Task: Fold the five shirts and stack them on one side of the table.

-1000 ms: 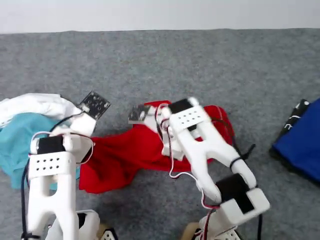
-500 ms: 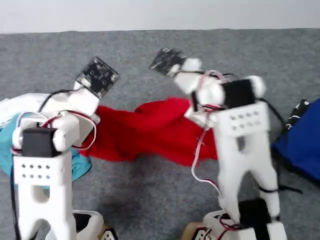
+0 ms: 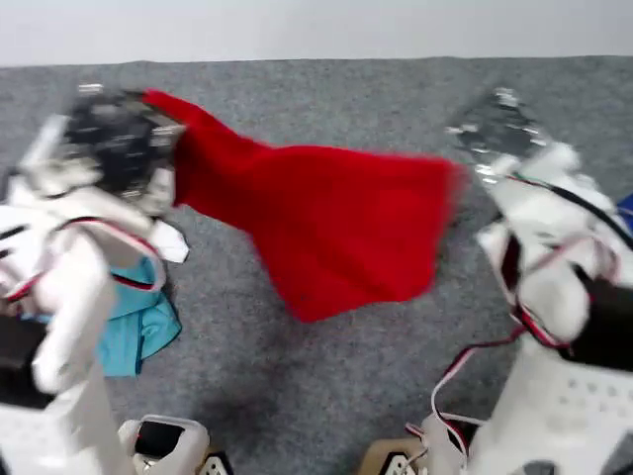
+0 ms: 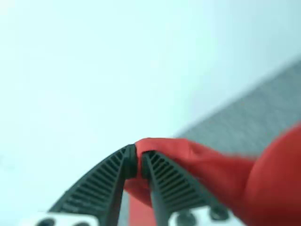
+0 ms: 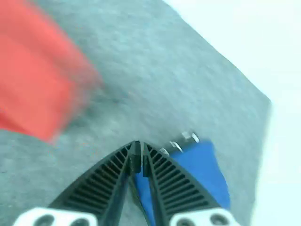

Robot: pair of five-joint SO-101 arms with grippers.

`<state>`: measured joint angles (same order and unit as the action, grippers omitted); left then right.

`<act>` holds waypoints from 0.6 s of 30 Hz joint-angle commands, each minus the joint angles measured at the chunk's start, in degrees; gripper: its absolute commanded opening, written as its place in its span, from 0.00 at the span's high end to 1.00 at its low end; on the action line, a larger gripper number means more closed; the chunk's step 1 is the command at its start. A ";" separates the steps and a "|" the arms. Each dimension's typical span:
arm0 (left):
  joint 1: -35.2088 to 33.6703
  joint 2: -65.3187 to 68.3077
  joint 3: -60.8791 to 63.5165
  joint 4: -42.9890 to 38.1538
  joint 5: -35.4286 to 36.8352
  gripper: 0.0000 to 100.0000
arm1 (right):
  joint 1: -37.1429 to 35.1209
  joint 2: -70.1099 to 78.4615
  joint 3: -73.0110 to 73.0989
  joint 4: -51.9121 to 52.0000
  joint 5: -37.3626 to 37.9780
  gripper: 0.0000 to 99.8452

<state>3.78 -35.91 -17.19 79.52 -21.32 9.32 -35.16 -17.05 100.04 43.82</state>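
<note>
1. High view: the red shirt (image 3: pixel 336 223) hangs spread in the air above the grey table cover (image 3: pixel 326 396). Its far left corner is up at the head of the left arm (image 3: pixel 79 247), and its right edge is near the head of the right arm (image 3: pixel 554 277). Blur hides whether cloth and arm touch on the right. A teal shirt (image 3: pixel 138 332) and a white shirt (image 3: pixel 170 240) lie bunched at the left, beside the left arm.
2. Left wrist view: the left gripper (image 4: pixel 137 162) has its fingers pressed onto a fold of the red shirt, pinching it at the tips. The rest of the cloth trails away from them.
3. Right wrist view: the right gripper (image 5: pixel 138 157) has its fingers pressed together with nothing between them. The red shirt is apart from it, and a blue shirt (image 5: pixel 202 174) lies on the cover just past the tips.
</note>
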 commanded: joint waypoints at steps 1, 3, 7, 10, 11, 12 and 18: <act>0.44 -0.62 -4.53 -2.46 0.35 1.00 | 4.35 -4.79 -2.99 -2.33 -0.70 0.99; 0.44 -0.62 -6.20 -2.46 0.35 1.00 | 6.11 -6.81 -2.99 -4.70 -0.70 0.99; 0.44 -0.62 -8.75 -2.29 0.35 1.00 | 6.55 -8.75 -2.55 -4.70 -0.79 0.99; 0.44 -0.62 -9.10 0.00 0.26 1.00 | 6.55 -8.84 -0.44 -3.74 -0.88 0.99; 0.44 -0.62 -9.10 1.23 0.26 1.00 | 6.55 -8.84 0.53 -3.74 -0.88 0.99; 0.44 -0.62 -9.10 2.55 0.26 1.00 | 6.55 -8.84 1.49 -3.74 -0.88 0.99; 0.44 0.00 -8.57 9.58 0.26 1.00 | 0.40 -8.92 7.30 -3.82 -1.05 0.99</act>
<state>3.78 -36.00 -24.57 86.64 -21.32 12.75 -43.60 -11.25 96.26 43.56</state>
